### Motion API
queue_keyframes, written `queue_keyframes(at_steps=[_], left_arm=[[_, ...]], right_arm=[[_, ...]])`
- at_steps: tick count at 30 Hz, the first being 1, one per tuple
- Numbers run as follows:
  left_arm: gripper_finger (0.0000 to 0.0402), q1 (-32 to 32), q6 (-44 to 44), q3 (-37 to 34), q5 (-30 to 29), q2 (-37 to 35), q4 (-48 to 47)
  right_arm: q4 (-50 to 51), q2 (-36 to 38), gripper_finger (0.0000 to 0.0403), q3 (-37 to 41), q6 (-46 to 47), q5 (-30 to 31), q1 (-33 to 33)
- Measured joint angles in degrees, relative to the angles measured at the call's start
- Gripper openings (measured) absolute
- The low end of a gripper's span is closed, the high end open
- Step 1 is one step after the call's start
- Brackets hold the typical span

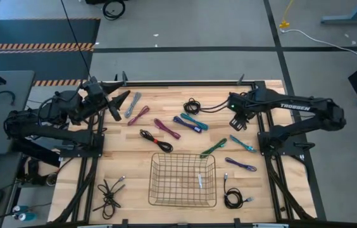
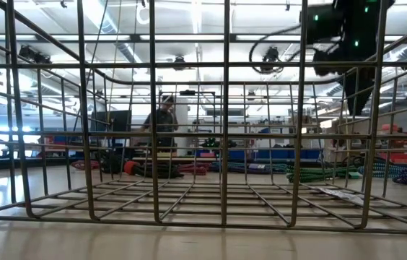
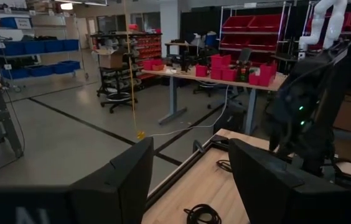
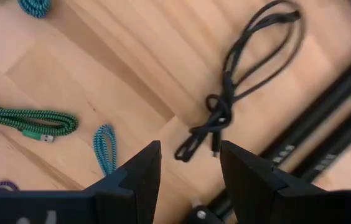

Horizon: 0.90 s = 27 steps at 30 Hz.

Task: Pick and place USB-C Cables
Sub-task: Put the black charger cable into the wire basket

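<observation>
Black USB-C cable [image 4: 238, 93] — thin, looped, knotted

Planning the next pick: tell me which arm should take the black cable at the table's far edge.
Right, probably. The right gripper hangs open just beside the black cable, which lies straight ahead of its fingers in the right wrist view. The left gripper is farther away, over the grey cable.

Counted from above, thirteen USB-C cables [image 1: 168, 127] lie on one wooden table [image 1: 134, 158]: five black, two purple, two teal, and one each of grey, magenta, blue and green. One wire mesh basket [image 1: 183, 180] sits among them, with a single small pale item [image 1: 199, 180] inside it. Two robot arms flank the table, each with one gripper. One person [image 2: 163, 119] shows in the room behind.
</observation>
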<state>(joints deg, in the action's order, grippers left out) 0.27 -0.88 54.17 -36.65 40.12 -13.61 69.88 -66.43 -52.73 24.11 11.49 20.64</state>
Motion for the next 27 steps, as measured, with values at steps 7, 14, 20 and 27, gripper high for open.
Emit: queue_keyframes(at_steps=[7,14,20,27], left_arm=[[0.0218,0.0,-1.53,0.0,-0.02,0.0,-0.2],[0.0218,0.0,-1.58,0.0,-0.02,0.0,-0.26],[0.0218,0.0,-1.89,0.0,-0.04,0.0,-0.28],[0.0218,0.0,-2.97,-0.02,-0.06,0.0,-0.44]], right_arm=[[-4.43,-0.09,0.0172,6.74,3.18,-1.14,6.05],[-9.01,-0.07,0.0172,12.5,5.46,-1.22,10.67],[-17.02,-0.07,0.0172,16.81,3.84,-1.37,12.42],[-22.28,-0.04,0.0172,20.79,3.16,-2.63,14.58]])
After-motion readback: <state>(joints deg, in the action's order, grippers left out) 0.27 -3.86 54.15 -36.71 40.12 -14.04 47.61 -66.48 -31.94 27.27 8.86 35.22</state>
